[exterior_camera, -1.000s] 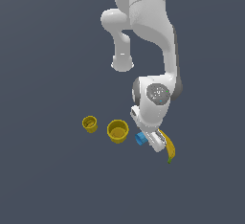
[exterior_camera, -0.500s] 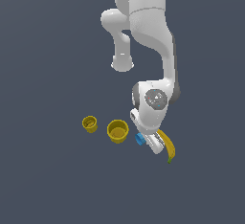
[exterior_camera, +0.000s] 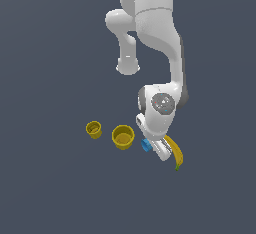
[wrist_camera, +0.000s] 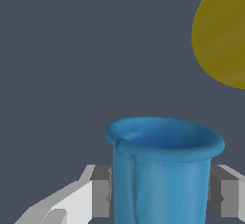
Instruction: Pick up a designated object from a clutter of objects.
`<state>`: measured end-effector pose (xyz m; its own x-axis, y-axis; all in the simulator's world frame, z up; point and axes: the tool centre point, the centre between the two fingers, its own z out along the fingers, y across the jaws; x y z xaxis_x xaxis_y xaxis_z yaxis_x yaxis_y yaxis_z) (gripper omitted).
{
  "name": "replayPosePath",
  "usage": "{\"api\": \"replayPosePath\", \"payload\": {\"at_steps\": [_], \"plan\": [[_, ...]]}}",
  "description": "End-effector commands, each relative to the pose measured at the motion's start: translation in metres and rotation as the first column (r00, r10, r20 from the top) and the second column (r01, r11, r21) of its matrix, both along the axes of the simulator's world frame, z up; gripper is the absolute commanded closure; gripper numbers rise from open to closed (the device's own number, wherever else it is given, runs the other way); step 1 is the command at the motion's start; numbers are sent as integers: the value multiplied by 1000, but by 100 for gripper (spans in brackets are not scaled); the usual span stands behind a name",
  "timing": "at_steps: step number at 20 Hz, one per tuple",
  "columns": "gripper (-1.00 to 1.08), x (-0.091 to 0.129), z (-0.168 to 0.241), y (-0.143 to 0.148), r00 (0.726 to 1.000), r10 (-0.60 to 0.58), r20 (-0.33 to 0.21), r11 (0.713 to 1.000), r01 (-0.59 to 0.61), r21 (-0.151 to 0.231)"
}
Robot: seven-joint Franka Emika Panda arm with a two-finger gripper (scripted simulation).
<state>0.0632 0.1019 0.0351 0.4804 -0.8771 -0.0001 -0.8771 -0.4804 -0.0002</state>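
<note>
The small blue cup [exterior_camera: 146, 145] lies on its side on the floor between the larger yellow cup [exterior_camera: 123, 136] and the banana [exterior_camera: 175, 153]. My gripper [exterior_camera: 151, 147] is down around it. In the wrist view the blue cup [wrist_camera: 162, 170] lies on its side and fills the gap between my two fingers [wrist_camera: 98, 192], whose pads press on its sides. The gripper [wrist_camera: 160, 192] is shut on the cup. The smaller yellow cup [exterior_camera: 93, 129] stands further toward the exterior view's left.
A rounded yellow shape [wrist_camera: 222, 36] lies close beyond the blue cup in the wrist view; I cannot tell whether it is a cup or the banana. The floor [exterior_camera: 60, 188] is flat dark grey.
The arm came down a little onto the blue cup and has since held still. The cups and the banana have not moved.
</note>
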Motion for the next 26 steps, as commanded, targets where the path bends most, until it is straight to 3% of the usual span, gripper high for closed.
{"api": "replayPosePath", "payload": {"at_steps": [1, 12, 26], "plan": [[108, 0, 2, -1, 1000, 0, 1, 1000, 0, 0], [108, 4, 59, -17, 1000, 0, 1, 1000, 0, 0], [108, 15, 211, -62, 1000, 0, 0, 1000, 0, 1]]}}
